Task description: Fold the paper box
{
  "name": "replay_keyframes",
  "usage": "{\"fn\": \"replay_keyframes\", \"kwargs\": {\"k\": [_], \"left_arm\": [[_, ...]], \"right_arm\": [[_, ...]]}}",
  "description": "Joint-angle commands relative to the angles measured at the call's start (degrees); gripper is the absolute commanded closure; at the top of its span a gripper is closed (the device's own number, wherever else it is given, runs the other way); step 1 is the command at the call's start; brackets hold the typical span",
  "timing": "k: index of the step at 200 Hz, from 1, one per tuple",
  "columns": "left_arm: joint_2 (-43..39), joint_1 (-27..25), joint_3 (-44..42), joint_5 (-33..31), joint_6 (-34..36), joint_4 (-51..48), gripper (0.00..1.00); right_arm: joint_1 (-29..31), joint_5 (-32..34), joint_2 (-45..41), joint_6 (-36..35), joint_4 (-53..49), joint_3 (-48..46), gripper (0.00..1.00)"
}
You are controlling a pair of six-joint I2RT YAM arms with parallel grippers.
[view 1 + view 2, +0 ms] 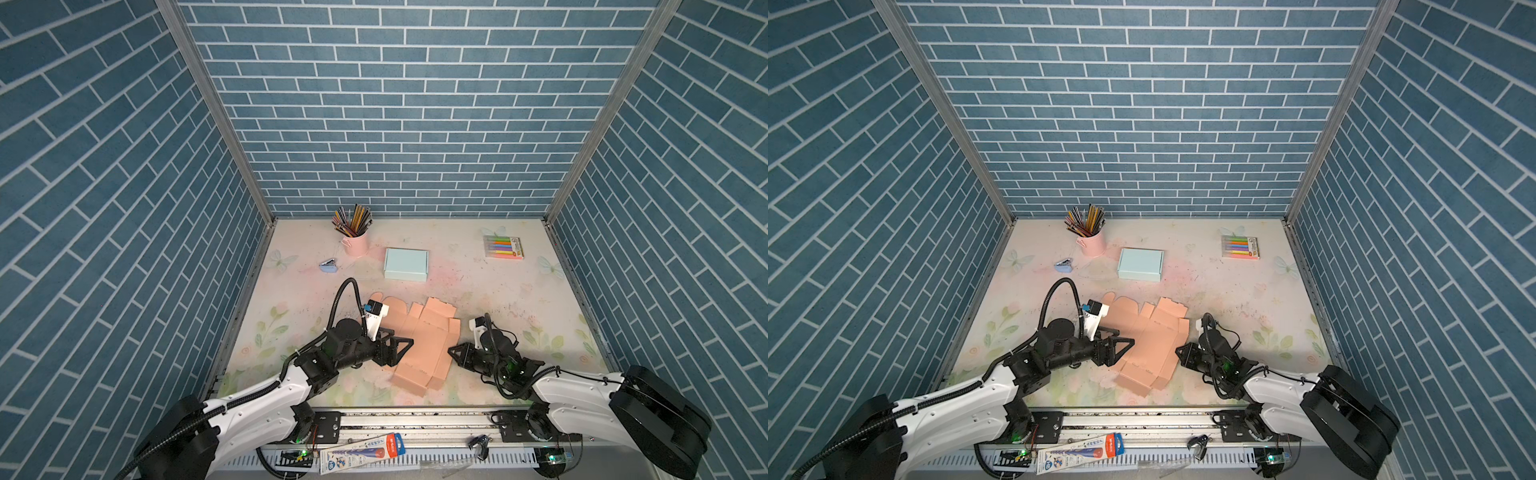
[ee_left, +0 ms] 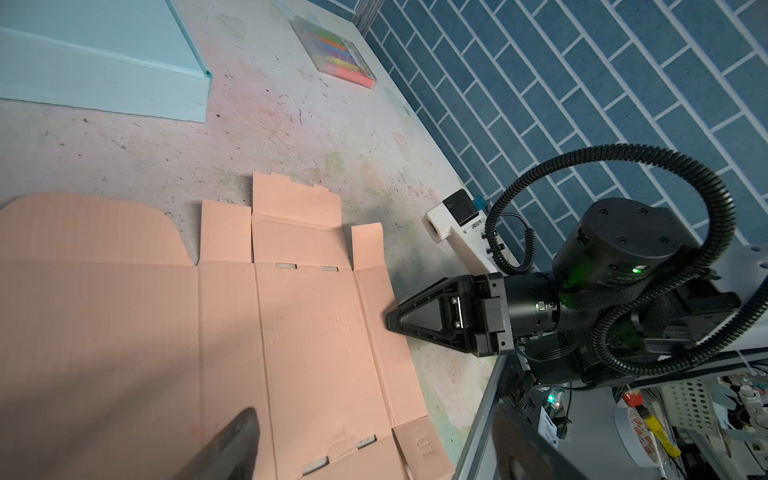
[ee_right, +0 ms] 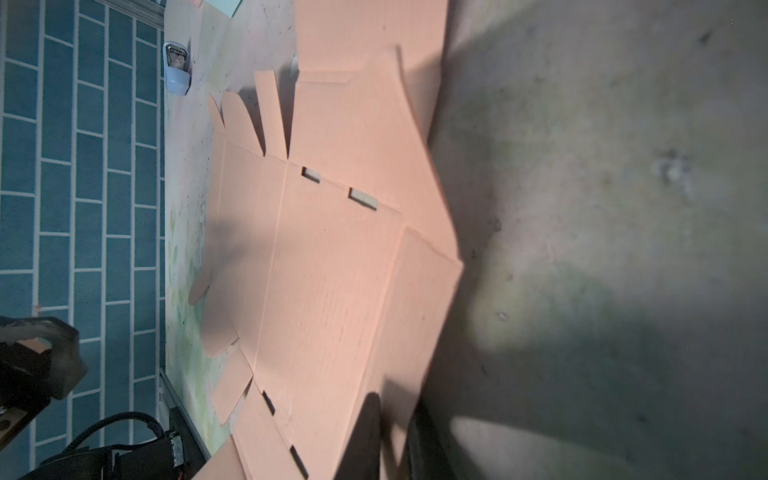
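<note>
Task state: barely begun, by my judgement. The paper box is lying as an open die-cut blank on the bench, near the finished light-blue box, on that box's side facing my arm bases and well clear of it. No wall is standing and no tab is sitting in a slot. One end flap is bowing up slightly, and the other panels are lying flat. Remaining work: raising the long walls, turning in the small corner flaps, rolling the end walls over so their tabs are seating in the slots, then closing the rounded lid panel. Material: peach corrugated card, matte, with faint fluting lines crossing the panels, crisp scored creases and rectangular cut-outs showing grey bench through them. The bench itself is looking matte, pastel-floral and speckled with dark scuffs. My left jaws are standing wide apart over the blank, holding nothing; whether they are touching it I cannot tell. My right jaws are pinching the rim of the narrow side flap, and the right wrist view is showing card between them.
</note>
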Motion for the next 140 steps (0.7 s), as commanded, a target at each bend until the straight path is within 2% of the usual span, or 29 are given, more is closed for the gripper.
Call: {"fn": "replay_keyframes", "kwargs": {"k": [1,50,96,140], "left_arm": [[-0.87,-0.25,-0.96,-0.71,0.33,0.07,0.12],[-2.52,-0.30,-1.17,-1.71,0.84,-2.19,0.12],[-1.21,-0.29,-2.81,-3.77,0.35,-1.94,0.12],[-2.00,-0.24,-3.41,-4.57,0.60,-2.83,0.12]], "right_arm": [[-0.83,0.78,-0.94,-2.03,-1.68,1.05,0.88],[-3.00,-0.92,-3.72,-3.98,-4.31,1.15,0.90],[-7.19,-2.77,-7.13,-13.22,-21.68,7.73,0.92],[-13.70,-7.25,-4.10,-19.43,-24.76,12.05,0.93]]}}
